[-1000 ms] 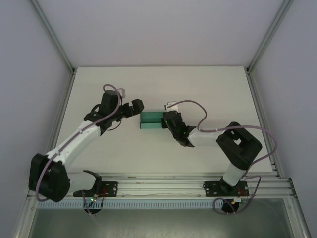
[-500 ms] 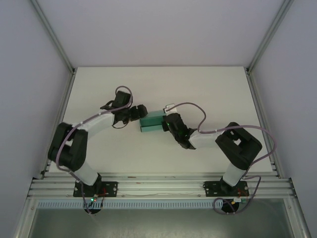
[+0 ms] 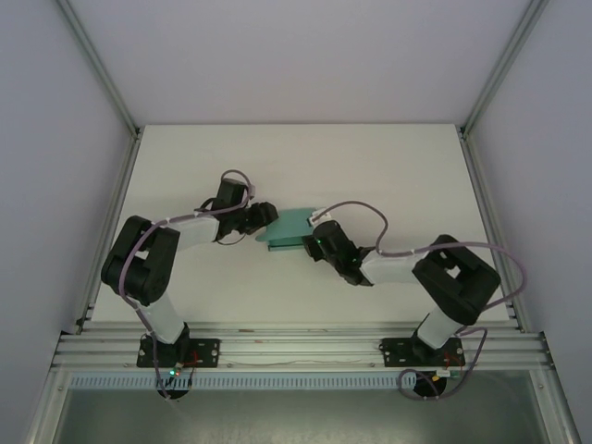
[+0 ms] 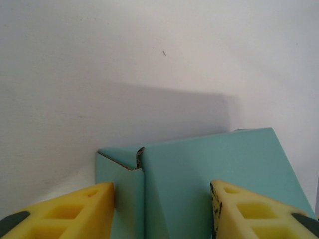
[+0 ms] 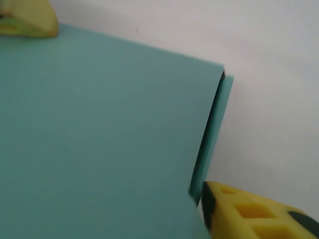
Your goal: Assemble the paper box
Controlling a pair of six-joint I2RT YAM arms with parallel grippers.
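The teal paper box lies tilted at mid-table between both grippers. My left gripper is at its left end. In the left wrist view the box sits between the yellow fingers: one pad presses its narrow side wall, the other lies against its broad face, so the left gripper is shut on it. My right gripper is at the box's near right side. In the right wrist view one finger shows at the top left, over the edge of the box's broad face. The other yellow finger stands far right, beside a flap edge.
The white table spreads around the box. Grey enclosure walls and aluminium posts bound it on three sides. The arm bases sit on the rail at the near edge, and a purple cable loops over the right arm.
The left arm folded in toward the box and its jaws closed onto the left end. The right jaws opened. The box turned and its lid came down toward the near side.
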